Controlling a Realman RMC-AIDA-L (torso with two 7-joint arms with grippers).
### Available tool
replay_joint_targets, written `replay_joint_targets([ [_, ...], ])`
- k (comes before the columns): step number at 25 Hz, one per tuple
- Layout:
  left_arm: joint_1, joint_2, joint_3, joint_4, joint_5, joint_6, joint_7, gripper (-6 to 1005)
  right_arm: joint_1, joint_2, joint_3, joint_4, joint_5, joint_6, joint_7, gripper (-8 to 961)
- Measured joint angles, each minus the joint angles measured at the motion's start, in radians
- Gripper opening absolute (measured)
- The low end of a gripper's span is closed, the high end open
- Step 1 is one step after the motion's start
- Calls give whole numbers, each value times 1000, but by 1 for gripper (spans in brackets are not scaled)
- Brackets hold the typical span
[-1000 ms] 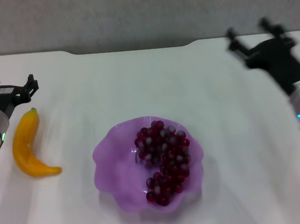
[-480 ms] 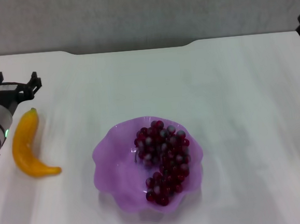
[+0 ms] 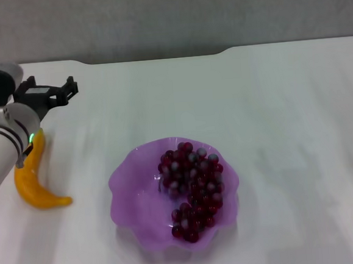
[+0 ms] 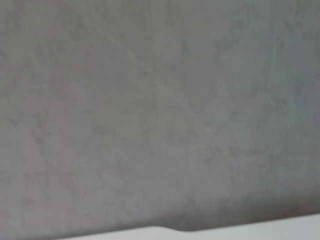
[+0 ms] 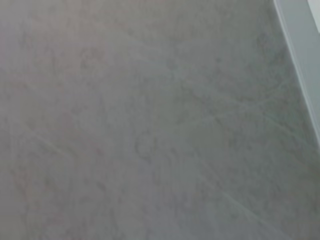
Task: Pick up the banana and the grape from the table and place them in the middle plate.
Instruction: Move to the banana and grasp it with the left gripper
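Left gripper (image 3: pixel 46 93): at the far left of the head view, above the table, beyond the banana's stem end; black fingers spread apart, nothing between them, touching nothing.
Left arm: white forearm enters from the left edge and slants up toward the back of the table; a green light glows on the wrist; the wrist covers part of the banana's upper end.
Right gripper: out of sight in every view.
Banana (image 3: pixel 32 185): lying on the table at the left, curved, well apart from the plate, not held.
Grape (image 3: pixel 193 189): long dark red bunch resting inside the plate, on its right half.
Middle plate (image 3: pixel 128 197): translucent purple, wavy rim, near the centre front of the table.
Table (image 3: pixel 274 130): white, rounded back edge.
Wrist views: grey wall only; a sliver of white edge in each.
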Motion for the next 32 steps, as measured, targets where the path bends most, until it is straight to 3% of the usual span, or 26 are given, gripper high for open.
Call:
replay_joint_targets([
  [9, -9, 6, -90, -57, 1, -129, 69, 892, 52, -8, 28, 21, -7, 169, -93, 874],
  [14, 25, 17, -232, -231, 1, -372, 176, 892, 51, -9, 29, 36, -9, 175, -95, 874],
  [17, 65, 6, -330, -340, 9, -497, 265, 892, 58, -9, 27, 56, -9, 182, -95, 874],
  [21, 80, -17, -489, -461, 130, -719, 301, 891, 60, -8, 23, 62, -9, 196, -95, 874],
  [24, 72, -20, -543, -502, 203, -818, 288, 891, 67, -8, 22, 62, -9, 205, -95, 873],
  [26, 48, -18, -600, -533, 314, -962, 237, 891, 71, -7, 21, 64, -9, 207, -95, 873],
  [32, 48, -19, -603, -528, 360, -1042, 207, 891, 71, -7, 18, 64, -10, 208, -95, 873],
])
